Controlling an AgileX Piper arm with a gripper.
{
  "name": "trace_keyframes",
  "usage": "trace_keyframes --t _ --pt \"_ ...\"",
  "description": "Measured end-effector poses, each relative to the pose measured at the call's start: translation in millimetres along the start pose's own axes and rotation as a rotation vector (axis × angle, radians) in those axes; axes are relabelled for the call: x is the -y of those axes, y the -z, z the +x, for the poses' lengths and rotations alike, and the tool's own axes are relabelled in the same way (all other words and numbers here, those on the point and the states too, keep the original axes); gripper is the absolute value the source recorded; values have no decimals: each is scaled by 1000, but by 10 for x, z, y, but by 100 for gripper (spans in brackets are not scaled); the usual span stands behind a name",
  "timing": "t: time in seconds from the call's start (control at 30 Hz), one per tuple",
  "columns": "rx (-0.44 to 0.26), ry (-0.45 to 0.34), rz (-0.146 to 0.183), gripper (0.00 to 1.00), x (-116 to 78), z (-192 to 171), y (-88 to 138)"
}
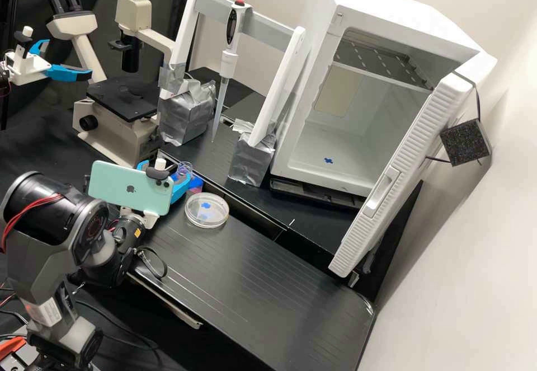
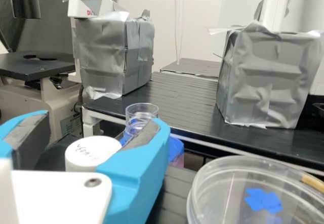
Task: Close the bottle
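In the high view my gripper [image 1: 170,173] is low beside the bench's edge, partly behind the phone. Its blue fingers stand apart in the wrist view, where the gripper [image 2: 104,120] has a round white part of its own with handwriting between them. A gap shows between the white part and one finger; the other finger partly overlaps it. Just beyond that finger rises the clear, uncapped neck of the bottle [image 2: 142,113], its lower part hidden. In the high view the bottle [image 1: 185,168] is next to the gripper's fingers.
A clear round dish [image 1: 207,210] with blue marks sits close to the gripper. Behind are a microscope [image 1: 120,99], a pipette [image 1: 227,63] on a frame with silver-wrapped feet [image 1: 251,161], and an open white incubator [image 1: 335,141]. A blue object [image 1: 196,182] is beside the bottle.
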Motion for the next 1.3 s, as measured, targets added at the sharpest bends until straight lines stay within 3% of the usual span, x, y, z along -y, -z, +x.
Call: trace_keyframes --t 1.3 --pt "-10 -27 11 0 -49 -41 20"
